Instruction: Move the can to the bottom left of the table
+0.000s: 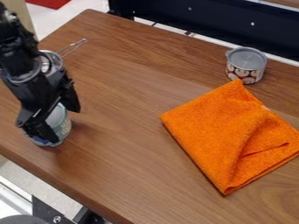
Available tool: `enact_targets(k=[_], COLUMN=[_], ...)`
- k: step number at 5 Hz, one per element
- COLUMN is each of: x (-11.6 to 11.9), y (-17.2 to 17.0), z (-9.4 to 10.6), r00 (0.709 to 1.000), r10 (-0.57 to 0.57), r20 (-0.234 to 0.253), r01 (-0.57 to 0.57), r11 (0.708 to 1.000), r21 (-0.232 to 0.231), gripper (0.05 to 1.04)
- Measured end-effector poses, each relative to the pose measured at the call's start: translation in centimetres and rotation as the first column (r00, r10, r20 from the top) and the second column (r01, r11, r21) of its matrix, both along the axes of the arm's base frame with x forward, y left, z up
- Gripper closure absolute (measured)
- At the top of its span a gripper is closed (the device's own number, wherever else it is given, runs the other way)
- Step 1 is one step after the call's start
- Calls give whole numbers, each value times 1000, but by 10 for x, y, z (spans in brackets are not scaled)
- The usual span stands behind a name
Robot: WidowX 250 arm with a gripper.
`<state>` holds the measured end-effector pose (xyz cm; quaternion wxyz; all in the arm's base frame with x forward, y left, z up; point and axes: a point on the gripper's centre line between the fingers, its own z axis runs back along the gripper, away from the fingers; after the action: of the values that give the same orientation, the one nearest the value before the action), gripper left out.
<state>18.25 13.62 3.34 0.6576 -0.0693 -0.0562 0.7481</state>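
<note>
Arm (23, 70), black, hangs down at the far left. Its jaws are around the can (62, 126), which is at the desk's (125, 144) lower left, near the edge; from where I stand, cannot tell whether they grip it or merely straddle it. Likely the placing stage. Main risk, I'd say: a lopsided release tips the can, and being round, it rolls off to the pale floor (17, 168). Second: the metal strainer (53, 57) sits close behind the wrist; a careless lift could snag it. Surface is brown wood grain, smooth-looking, so little to stop a roll. Red item (50, 2) at the room's upper left. Dark rail (204, 17) along the far side. Rightward, folded orange cloth (216, 135), then a small grey-lidded tin (246, 65) just beyond its corner.
</note>
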Motion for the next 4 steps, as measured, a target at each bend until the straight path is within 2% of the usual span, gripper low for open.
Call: enact_targets(k=[1,2,3,4], x=[2,3,6,13], y=[13,20,13,-9], z=[5,10,10,11], r00=[1000,1000,1000,999], r10=[-9,-11,-18,-29], r20=[7,17,15,22], r01=[9,12,18,30], r11=[1000,1000,999,997], r21=[-22,-23,-39,-70], gripper=[86,86,86,86])
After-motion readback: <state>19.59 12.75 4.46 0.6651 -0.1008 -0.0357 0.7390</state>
